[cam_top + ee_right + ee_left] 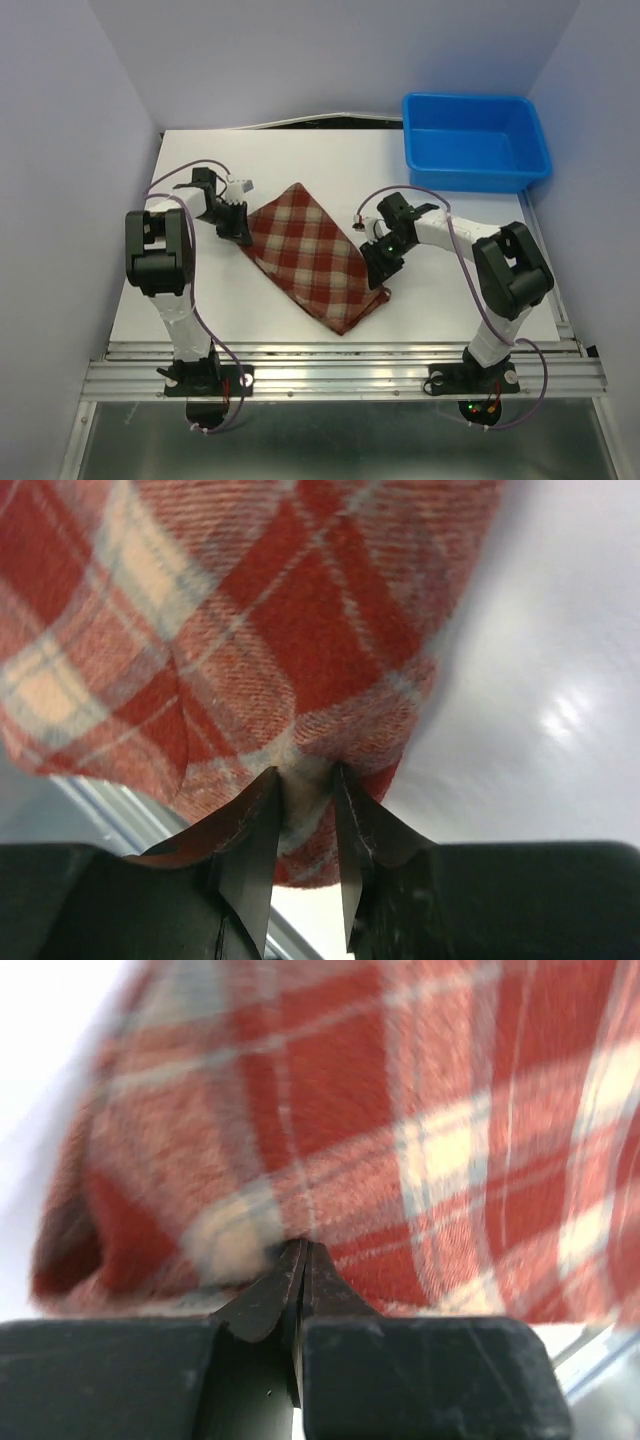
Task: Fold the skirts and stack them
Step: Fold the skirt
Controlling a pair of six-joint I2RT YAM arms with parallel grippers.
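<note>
One skirt (315, 255) in red, dark-red and cream plaid lies folded in a long diagonal strip on the white table (200, 290). My left gripper (240, 232) is at its upper-left edge. In the left wrist view the jaws (303, 1245) are pressed together with the skirt's (400, 1110) edge pinched at their tips. My right gripper (378, 275) is at the skirt's right edge near its lower corner. In the right wrist view it (305, 772) is part open around a thick fold of the cloth (250, 610), which bulges between the fingers.
A blue plastic bin (470, 175) stands at the back right of the table, empty as far as I can see. Purple walls close in left and right. The metal rail with the arm bases runs along the near edge (340, 375).
</note>
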